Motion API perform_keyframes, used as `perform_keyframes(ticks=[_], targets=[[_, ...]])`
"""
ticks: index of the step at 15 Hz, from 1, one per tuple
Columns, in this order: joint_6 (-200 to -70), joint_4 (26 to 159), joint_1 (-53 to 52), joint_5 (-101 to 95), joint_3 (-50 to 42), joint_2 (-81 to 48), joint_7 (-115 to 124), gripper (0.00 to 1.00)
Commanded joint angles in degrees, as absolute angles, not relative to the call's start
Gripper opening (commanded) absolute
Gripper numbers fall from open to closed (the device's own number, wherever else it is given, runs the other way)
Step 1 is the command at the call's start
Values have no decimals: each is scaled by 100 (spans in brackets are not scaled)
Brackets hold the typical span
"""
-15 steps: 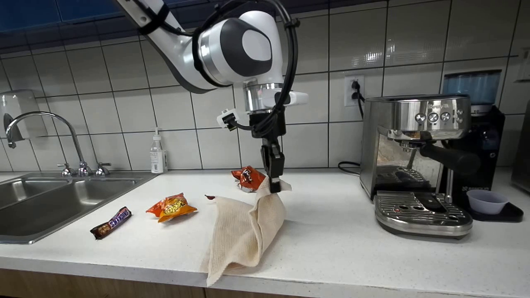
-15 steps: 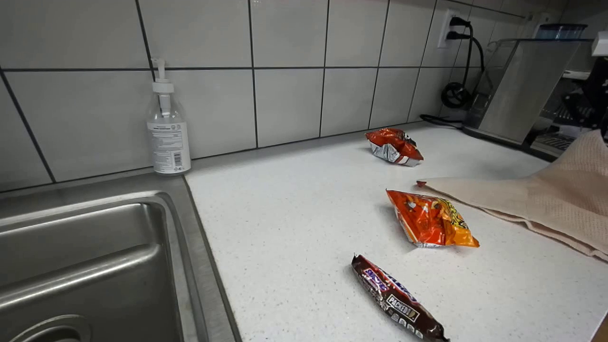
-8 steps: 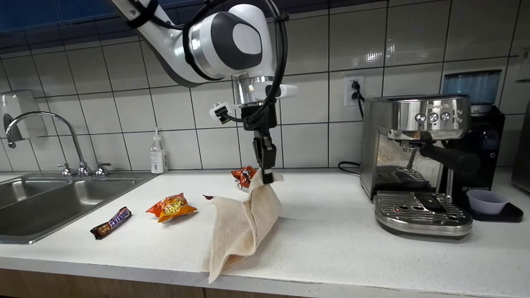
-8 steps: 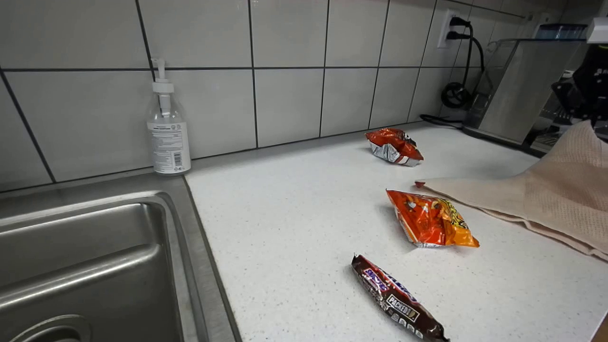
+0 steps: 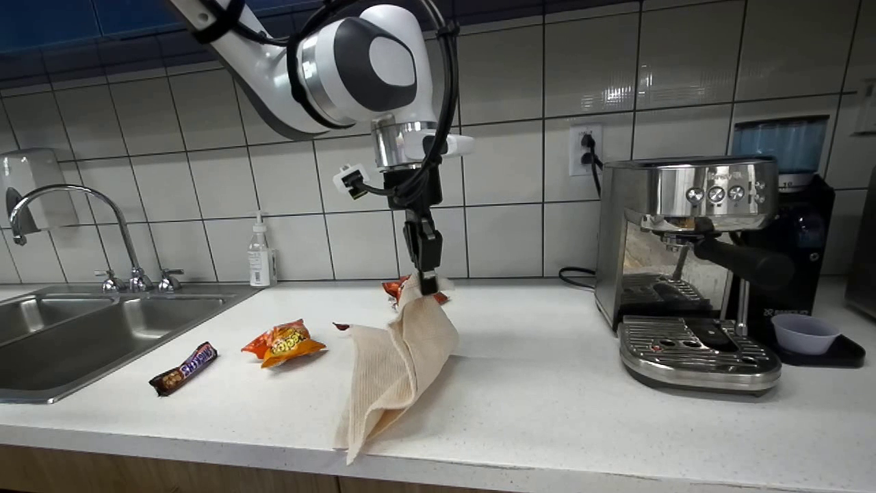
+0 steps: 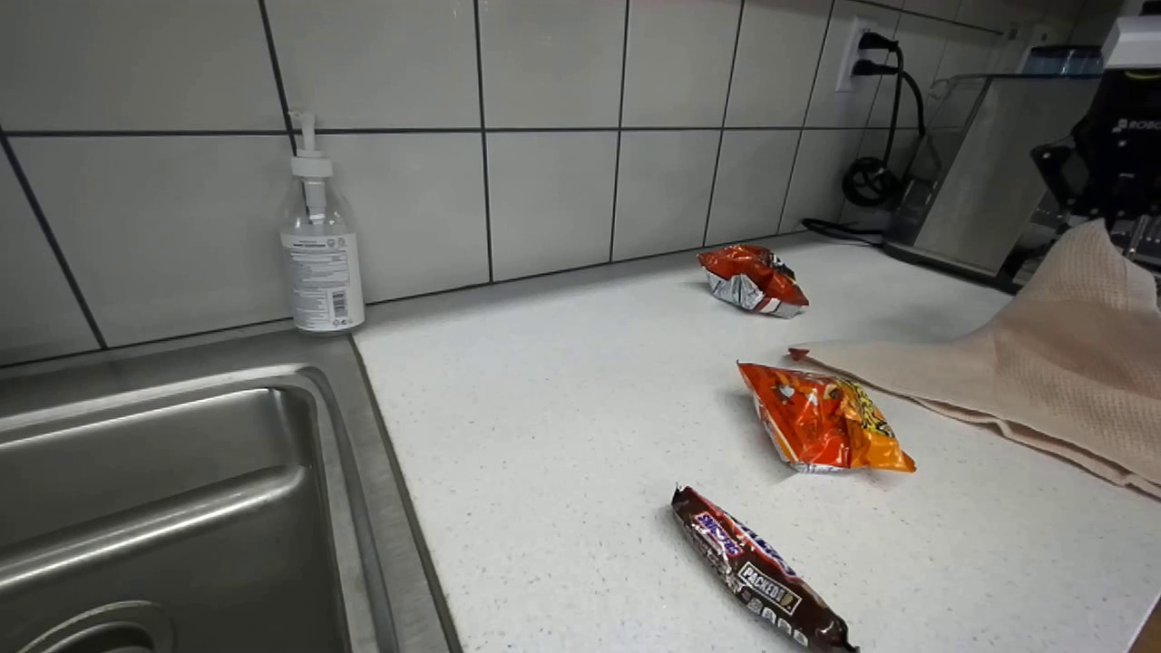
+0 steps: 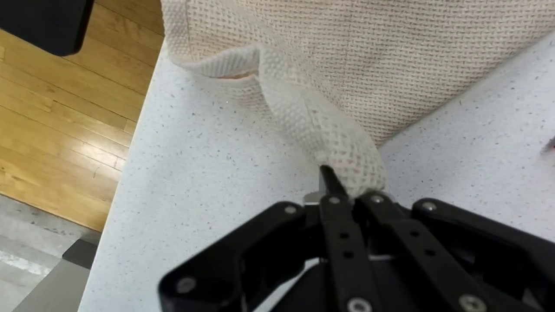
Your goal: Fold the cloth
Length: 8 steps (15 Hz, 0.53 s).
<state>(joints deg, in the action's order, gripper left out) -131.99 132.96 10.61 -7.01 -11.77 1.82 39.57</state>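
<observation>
Since the earlier frame, my gripper (image 5: 428,283) has shifted toward the sink (image 6: 390,508), clenched on a raised end of the cloth (image 5: 397,363). My wrist view adds wooden floor (image 7: 73,130) past the counter (image 7: 195,138), whose edge one cloth corner reaches. In an exterior view the cloth partly hides the red packet (image 5: 393,288). Counter runs on toward the coffee machine (image 5: 691,274), well apart.
</observation>
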Motion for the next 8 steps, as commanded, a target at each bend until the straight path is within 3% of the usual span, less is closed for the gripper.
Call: perform_keyframes(ticks=[1,8], targets=[[-12971,13293,1055,-642,-1083,418,3891,1],[-12924,13287,1041,-597,-978,613,3885,1]])
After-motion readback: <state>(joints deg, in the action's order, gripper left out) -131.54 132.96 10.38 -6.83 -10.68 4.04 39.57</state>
